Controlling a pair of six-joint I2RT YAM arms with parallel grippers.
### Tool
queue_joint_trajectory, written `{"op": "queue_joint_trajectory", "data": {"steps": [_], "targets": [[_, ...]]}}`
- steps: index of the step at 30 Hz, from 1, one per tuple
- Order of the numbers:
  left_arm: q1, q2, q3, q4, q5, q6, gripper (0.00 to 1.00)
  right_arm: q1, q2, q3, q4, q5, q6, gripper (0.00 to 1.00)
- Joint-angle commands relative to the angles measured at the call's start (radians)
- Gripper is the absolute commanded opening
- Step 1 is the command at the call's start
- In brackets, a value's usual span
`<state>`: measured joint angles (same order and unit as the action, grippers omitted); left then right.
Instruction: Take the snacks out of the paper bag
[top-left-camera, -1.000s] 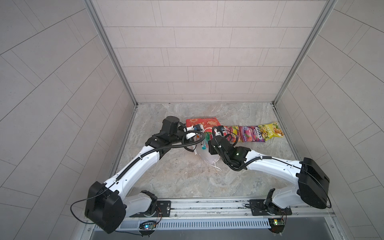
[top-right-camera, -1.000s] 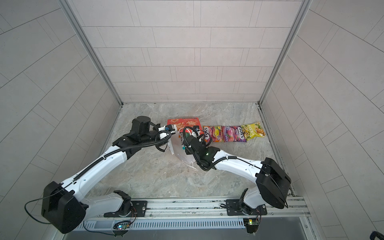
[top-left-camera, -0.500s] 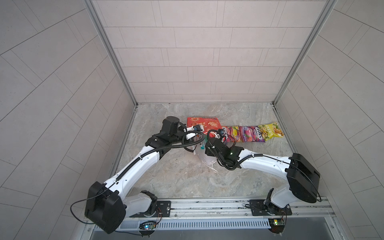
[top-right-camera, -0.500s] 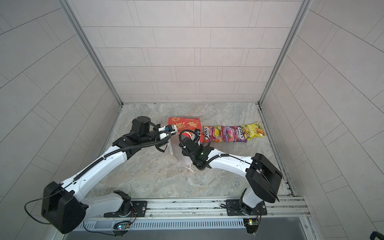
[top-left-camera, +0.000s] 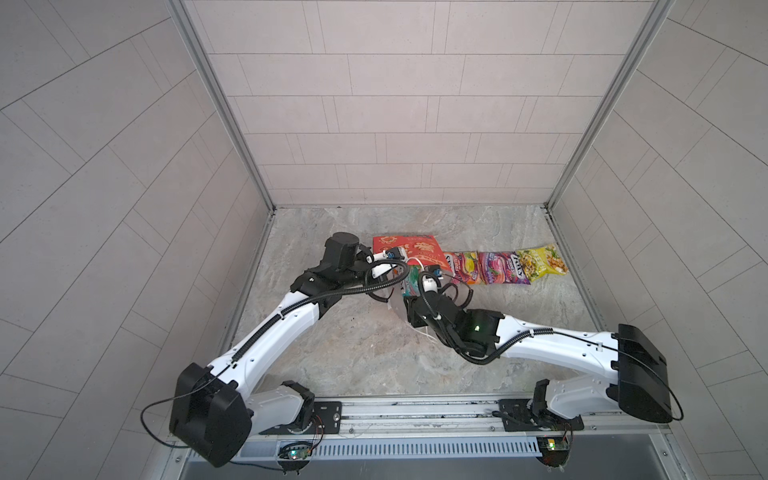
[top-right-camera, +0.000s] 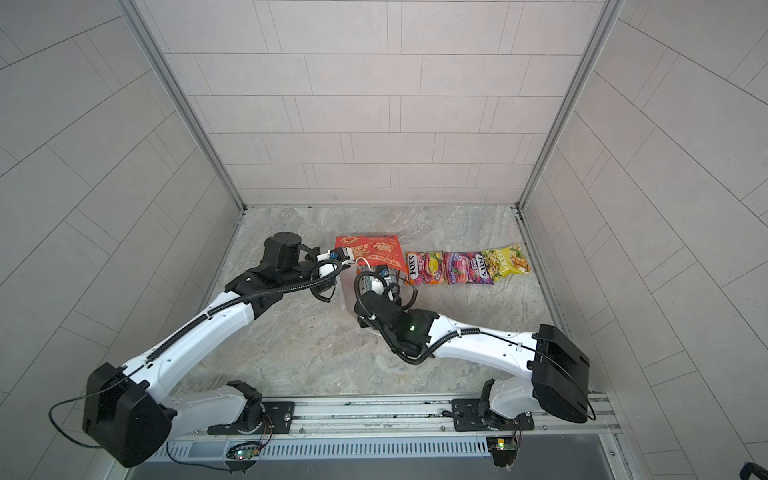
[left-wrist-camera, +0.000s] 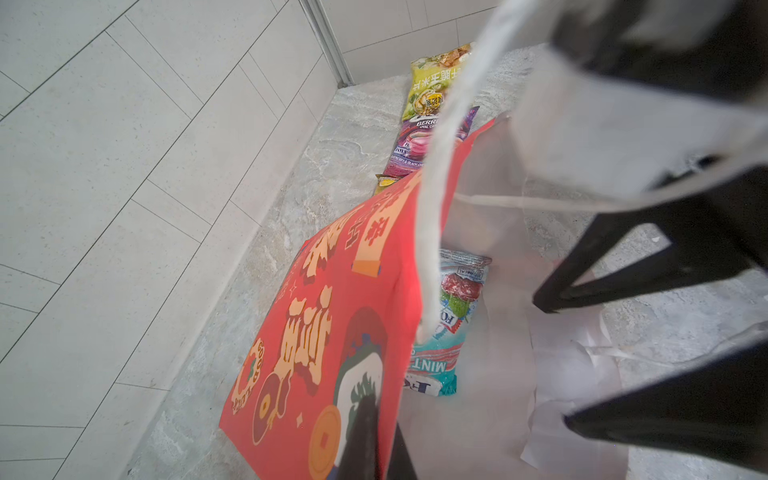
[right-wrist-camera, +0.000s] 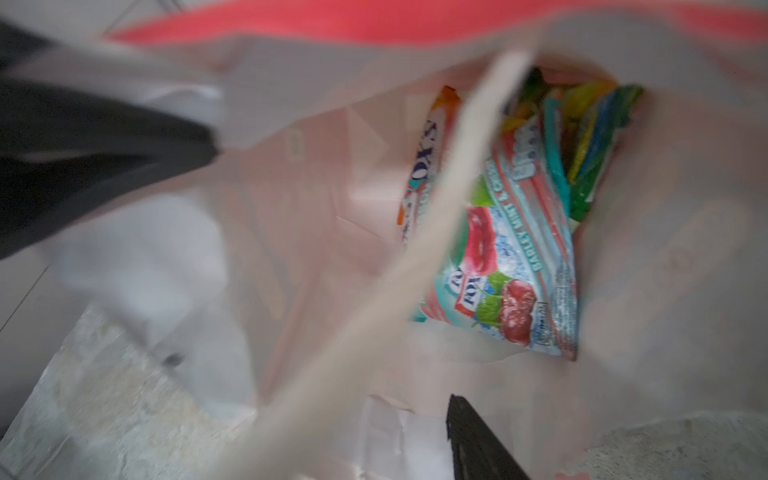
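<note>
Three snack packets (top-left-camera: 503, 268): rowed beside the paper bag (top-left-camera: 405, 247), already out;
Left gripper (top-left-camera: 388, 257): clamped on its rim, propping the mouth open;
Right gripper (left-wrist-camera: 552, 360): jaws apart, empty, aimed at the FOX'S mint packet (right-wrist-camera: 511, 266)

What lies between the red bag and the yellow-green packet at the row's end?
Two FOX'S snacks: an orange packet by the red bag, then a purple packet beside the yellow-green packet. Both top views show them.

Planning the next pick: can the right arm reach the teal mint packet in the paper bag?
Probably yes: the left tool holds the paper bag open, the teal mint packet lies exposed, and the right tool faces it. Only a white cord handle crosses between.
</note>
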<state>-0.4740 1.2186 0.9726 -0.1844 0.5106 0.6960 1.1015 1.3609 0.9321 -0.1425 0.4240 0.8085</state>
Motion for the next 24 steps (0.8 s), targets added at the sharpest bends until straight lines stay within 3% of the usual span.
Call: {"op": "queue_joint_trajectory", "data": {"steps": [1,3,7,12,24], "targets": [[-0.006,0.004,0.029,0.017,-0.007,-0.021,0.00,0.051,-0.021,-0.046,0.034,0.093,-0.108,0.56],[-0.006,0.004,0.034,0.017,-0.015,-0.032,0.00,0.057,-0.003,-0.078,0.089,0.068,-0.108,0.54],[-0.006,0.006,0.039,0.018,-0.017,-0.042,0.00,0.054,0.058,-0.113,0.161,0.030,-0.066,0.40],[-0.007,-0.004,0.034,0.017,-0.016,-0.039,0.00,-0.016,0.074,-0.121,0.184,-0.009,-0.028,0.34],[-0.006,0.000,0.037,0.015,-0.023,-0.042,0.00,-0.101,-0.002,-0.197,0.244,0.012,-0.040,0.38]]}}
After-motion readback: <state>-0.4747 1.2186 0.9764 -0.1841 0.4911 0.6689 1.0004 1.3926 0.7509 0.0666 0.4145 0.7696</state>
